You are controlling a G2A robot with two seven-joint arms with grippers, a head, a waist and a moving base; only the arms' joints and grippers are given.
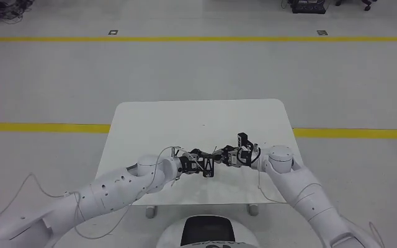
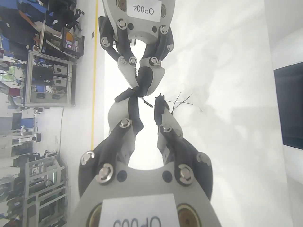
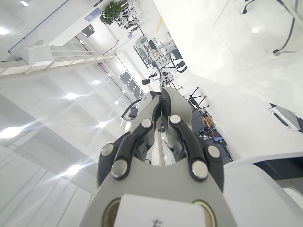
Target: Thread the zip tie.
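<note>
My two grippers meet tip to tip above the front middle of the white table [image 1: 186, 118]. The right gripper [image 1: 224, 156] [image 2: 140, 83] [image 3: 161, 93] is shut on a thin black zip tie [image 3: 160, 87], whose strip runs up between its fingers in the right wrist view. A short dark end of the zip tie [image 2: 146, 102] sticks out from the right fingertips. It lies in the gap of my left gripper [image 1: 209, 165] [image 2: 146, 103], which is open, its worn black pads [image 2: 159, 109] on either side of that end. One left pad touches the right gripper's tip.
Both arms come in from the table's near edge, left and right. A few thin loose strands [image 2: 181, 100] lie on the table beyond the left fingertips. The table stands on a grey floor with yellow lines [image 1: 198, 39].
</note>
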